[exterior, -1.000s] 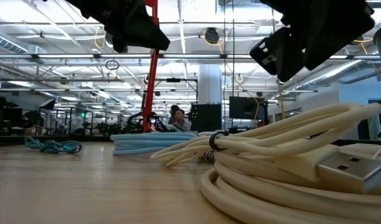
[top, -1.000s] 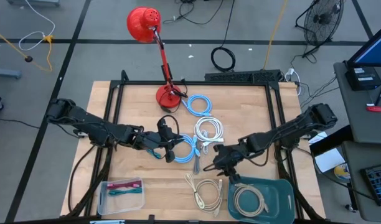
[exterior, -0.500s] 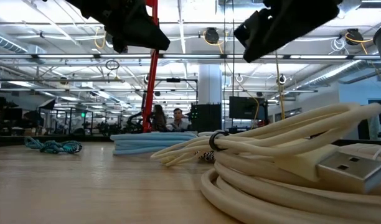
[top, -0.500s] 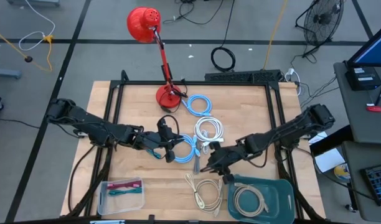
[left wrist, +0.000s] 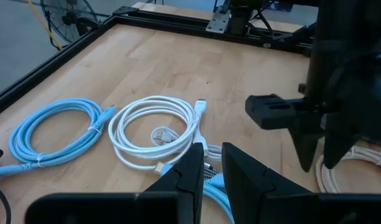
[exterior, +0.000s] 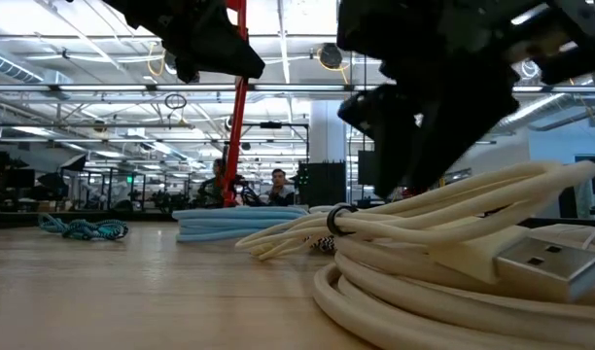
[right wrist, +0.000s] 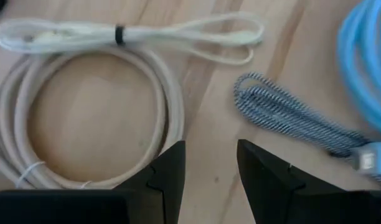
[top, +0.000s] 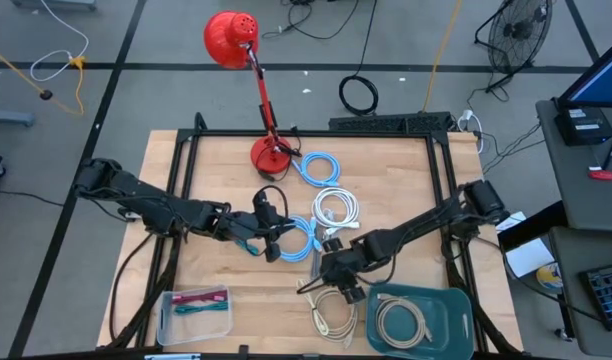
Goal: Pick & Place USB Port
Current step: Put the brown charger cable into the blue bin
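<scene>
Several coiled USB cables lie on the wooden table: two light-blue coils [top: 314, 168] [top: 302, 240], a white coil [top: 336, 207], a black-and-white braided cable [right wrist: 284, 115] and a cream coil [right wrist: 84, 118] near the front edge. My right gripper [top: 321, 280] [right wrist: 209, 149] hangs open, tipped downward, just above the bare wood between the cream coil and the braided cable, touching neither. My left gripper [top: 273, 240] [left wrist: 210, 155] hovers high left of centre, its fingers a narrow gap apart with nothing between them. A teal cable [exterior: 84, 228] lies on the table beneath it.
A red desk lamp [top: 256, 150] stands at the back centre. At the front right a teal bin [top: 456, 300] holds a cream cable; at the front left a clear box [top: 196, 308] holds red and green cables. A black frame [top: 186, 160] borders the table. People show far behind.
My right gripper has travelled toward the table's left and near edge and sunk, tipping further downward, and now hangs over the cream coil's edge. My left arm has kept still. No cable has moved.
</scene>
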